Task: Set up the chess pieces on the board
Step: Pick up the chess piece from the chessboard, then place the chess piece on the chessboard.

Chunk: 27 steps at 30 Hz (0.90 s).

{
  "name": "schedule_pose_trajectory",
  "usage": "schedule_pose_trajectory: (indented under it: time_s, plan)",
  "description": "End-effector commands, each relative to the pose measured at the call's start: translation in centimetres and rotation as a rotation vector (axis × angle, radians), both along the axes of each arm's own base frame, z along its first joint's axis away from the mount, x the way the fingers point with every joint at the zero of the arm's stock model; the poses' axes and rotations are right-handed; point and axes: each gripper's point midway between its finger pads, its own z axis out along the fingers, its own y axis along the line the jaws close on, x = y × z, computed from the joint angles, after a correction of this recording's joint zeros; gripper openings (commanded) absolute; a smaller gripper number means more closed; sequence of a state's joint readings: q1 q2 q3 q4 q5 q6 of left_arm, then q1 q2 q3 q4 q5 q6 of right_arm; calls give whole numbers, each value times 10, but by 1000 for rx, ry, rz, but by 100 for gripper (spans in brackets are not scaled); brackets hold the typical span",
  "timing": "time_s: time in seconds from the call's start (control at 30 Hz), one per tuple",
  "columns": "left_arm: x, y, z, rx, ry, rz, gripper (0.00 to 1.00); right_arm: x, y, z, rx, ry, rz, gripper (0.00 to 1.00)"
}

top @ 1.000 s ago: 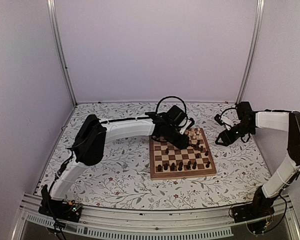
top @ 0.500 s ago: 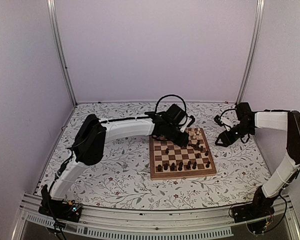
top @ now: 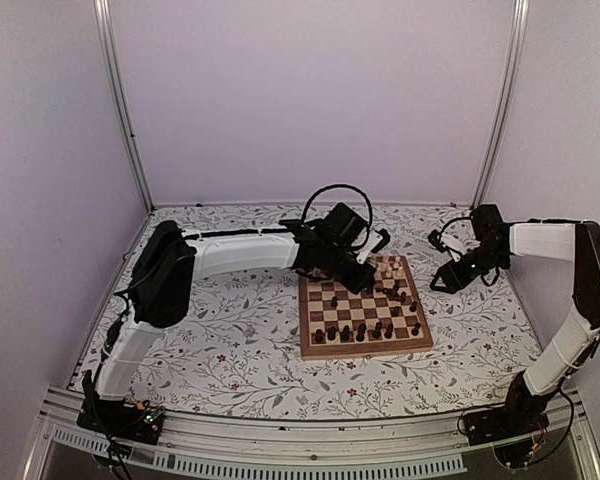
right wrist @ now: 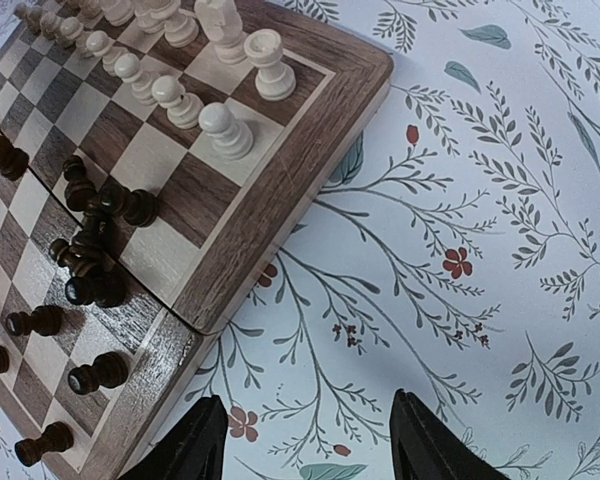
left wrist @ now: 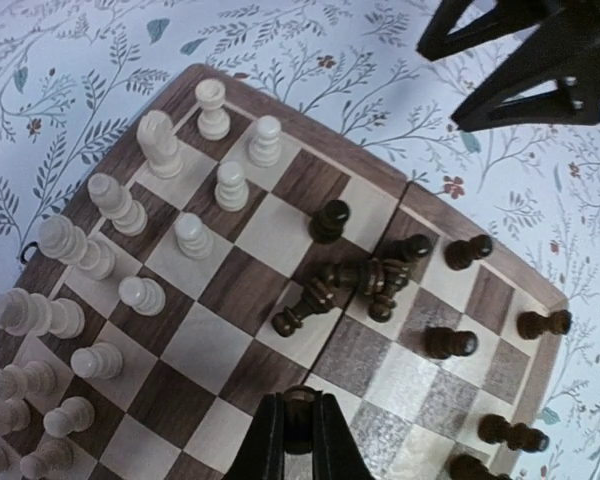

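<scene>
Clamped between the jaws of the left gripper [left wrist: 298,400]: one dark piece [left wrist: 298,412], held over the middle squares of the board [right wrist: 315,130]. Beyond that, toppled dark pieces [left wrist: 355,280] heaped at the board's centre; pale pieces [left wrist: 130,200] upright along one edge. Spread wide and gripping nothing, the right gripper [right wrist: 315,440], just off the board's side. Probably light, hard, smooth turned wood: pinch low on the stem, gently, sparing the neighbours.

Floral-cloth table [top: 230,345] carries wooden chessboard [top: 365,349], flat on the cloth, approx right of centre
</scene>
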<state>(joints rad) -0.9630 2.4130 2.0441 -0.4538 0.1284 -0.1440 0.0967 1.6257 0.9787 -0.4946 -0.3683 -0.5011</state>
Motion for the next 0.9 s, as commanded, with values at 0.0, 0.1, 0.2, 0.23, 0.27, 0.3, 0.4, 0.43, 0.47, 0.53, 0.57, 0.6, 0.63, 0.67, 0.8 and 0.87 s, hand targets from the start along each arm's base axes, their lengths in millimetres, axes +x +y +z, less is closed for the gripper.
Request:
schedule_pose_trajectory:
  time_s: [0.0, 0.1, 0.2, 0.23, 0.27, 0.3, 0.4, 0.43, 0.47, 0.53, 0.57, 0.6, 0.63, 0.67, 0.8, 0.87]
  plan:
    - [-37, -24, 80, -130, -129, -176, 4, 7, -3, 3, -13, -11, 0, 59]
    - [-67, -36, 83, -142, -142, -300, 5, 8, -2, 3, -13, -12, -1, 59]
    - [-93, -48, 76, -141, -136, -400, 5, 7, -3, 3, -14, -9, -2, 59]
    - [-99, -51, 75, -140, -134, -418, 5, 7, -3, 3, -14, -10, -2, 59]
    - [-104, -54, 69, -130, -127, -435, 5, 7, -3, 3, -15, -9, -2, 59]
    - [-108, -57, 65, -121, -123, -450, 5, 7, -3, 2, -17, -8, -1, 59]
    - [-120, -66, 55, -96, -128, -487, 5, 8, -4, 2, -18, -11, -3, 59]
    - [-122, -68, 52, -86, -136, -493, 5, 8, -3, 2, -18, -11, -3, 59]
    - [-123, -69, 49, -73, -142, -494, 5, 8, -4, 3, -18, -11, -4, 59]
    - [-124, -71, 43, -51, -149, -492, 5, 7, -3, 2, -18, -10, -2, 59]
    - [-123, -71, 39, -39, -148, -490, 5, 7, -3, 2, -18, -9, -2, 59]
    - [-123, -71, 36, -27, -149, -486, 5, 7, -3, 3, -17, -9, -3, 59]
    - [-122, -71, 32, -14, -148, -483, 5, 7, -3, 3, -18, -11, -2, 59]
    - [-120, -70, 28, -1, -151, -476, 5, 7, -3, 3, -18, -11, -3, 59]
    - [-119, -68, 15, 37, -157, -469, 5, 7, -3, 4, -18, -13, -3, 59]
    - [-118, -68, 12, 42, -156, -467, 5, 7, -4, 3, -18, -12, -4, 59]
